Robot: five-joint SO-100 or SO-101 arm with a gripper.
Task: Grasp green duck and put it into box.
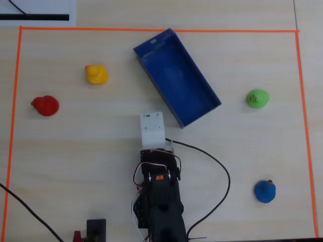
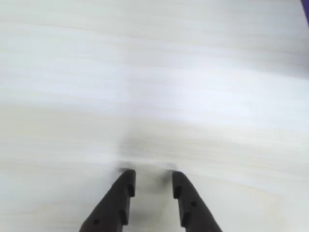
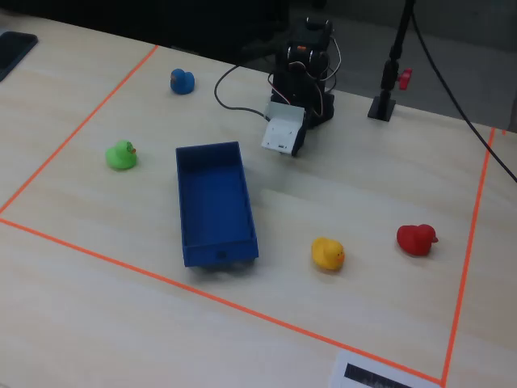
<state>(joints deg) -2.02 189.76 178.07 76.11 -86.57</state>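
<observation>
The green duck (image 1: 257, 98) sits alone on the table at the right of the overhead view, and at the left (image 3: 121, 154) of the fixed view. The box (image 1: 176, 75), a dark blue tray, lies empty and diagonal at the table's middle (image 3: 212, 194). In the wrist view my gripper (image 2: 152, 176) is nearly shut, its two black fingers (image 2: 123, 193) barely parted over bare blurred wood with nothing between them. My white wrist housing (image 1: 153, 128) hovers just off the box's near corner and hides the fingers from above. The duck lies far to its right.
A yellow duck (image 1: 96, 74) and a red duck (image 1: 45, 106) sit at the left of the overhead view, a blue duck (image 1: 264, 191) at lower right. Orange tape (image 1: 298, 101) frames the work area. A black cable (image 1: 222, 171) loops right of the arm base.
</observation>
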